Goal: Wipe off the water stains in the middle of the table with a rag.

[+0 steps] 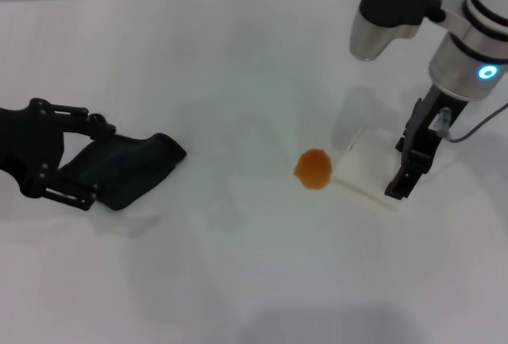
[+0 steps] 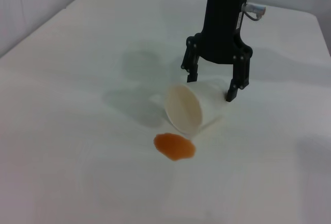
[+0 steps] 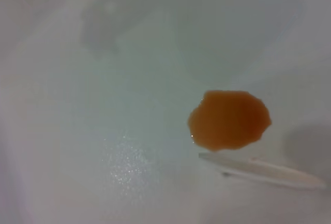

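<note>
Left gripper (image 1: 75,165) fingers around rag (image 1: 127,168)

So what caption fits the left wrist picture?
Open right claw over a tipped paper cup beside the orange water stain.

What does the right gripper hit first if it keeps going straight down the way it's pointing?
Most likely the paper cup: it lies on its side and the right gripper stands over it, fingers open on either side of its rear end. Below that is the table. The water stains lie off that line.
</note>
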Motion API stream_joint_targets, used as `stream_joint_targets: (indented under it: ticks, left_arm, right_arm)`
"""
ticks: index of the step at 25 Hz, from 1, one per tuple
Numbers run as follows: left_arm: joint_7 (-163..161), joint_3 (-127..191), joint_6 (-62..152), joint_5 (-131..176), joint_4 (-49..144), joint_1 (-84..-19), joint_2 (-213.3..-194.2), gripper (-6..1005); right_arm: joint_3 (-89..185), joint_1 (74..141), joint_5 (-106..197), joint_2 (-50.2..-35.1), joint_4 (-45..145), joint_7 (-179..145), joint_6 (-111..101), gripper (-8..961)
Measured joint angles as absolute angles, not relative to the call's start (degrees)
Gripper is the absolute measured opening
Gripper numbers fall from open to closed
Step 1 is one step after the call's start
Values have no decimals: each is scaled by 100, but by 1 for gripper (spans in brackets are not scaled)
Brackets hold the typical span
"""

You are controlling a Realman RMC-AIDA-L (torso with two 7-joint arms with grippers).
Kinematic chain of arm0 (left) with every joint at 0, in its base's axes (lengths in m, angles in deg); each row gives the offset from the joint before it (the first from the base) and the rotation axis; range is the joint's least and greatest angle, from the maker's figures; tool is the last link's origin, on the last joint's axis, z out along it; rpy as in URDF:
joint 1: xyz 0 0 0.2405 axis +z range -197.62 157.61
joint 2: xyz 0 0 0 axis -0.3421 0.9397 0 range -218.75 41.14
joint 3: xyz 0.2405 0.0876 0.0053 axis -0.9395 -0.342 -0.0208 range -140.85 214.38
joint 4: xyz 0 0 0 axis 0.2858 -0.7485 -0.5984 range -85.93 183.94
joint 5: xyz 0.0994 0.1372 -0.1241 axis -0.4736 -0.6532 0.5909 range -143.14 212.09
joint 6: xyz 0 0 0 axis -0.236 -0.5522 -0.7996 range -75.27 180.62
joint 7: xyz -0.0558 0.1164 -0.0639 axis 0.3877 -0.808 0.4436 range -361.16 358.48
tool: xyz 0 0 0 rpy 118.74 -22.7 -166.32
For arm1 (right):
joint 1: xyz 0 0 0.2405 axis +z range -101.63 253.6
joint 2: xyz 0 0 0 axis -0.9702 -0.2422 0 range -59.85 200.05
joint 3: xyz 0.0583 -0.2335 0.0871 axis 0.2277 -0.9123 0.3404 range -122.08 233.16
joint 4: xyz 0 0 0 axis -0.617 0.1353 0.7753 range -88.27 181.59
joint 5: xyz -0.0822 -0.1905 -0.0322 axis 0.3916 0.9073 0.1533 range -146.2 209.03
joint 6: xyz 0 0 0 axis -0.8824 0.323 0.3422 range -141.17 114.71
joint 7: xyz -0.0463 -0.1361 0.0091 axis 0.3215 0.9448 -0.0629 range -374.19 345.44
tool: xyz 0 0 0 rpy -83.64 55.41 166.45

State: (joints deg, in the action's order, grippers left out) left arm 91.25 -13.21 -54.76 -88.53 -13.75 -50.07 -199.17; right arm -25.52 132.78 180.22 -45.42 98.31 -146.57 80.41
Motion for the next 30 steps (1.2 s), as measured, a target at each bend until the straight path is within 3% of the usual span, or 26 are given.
stream_joint_targets:
  ticks: [30]
  left_arm:
    - [9059,-1342,-5386,-9086,-1364,-5016,-20098,892]
  right_arm:
    - [-3314,13158,17952,-4586,9379,-14713,7053,793]
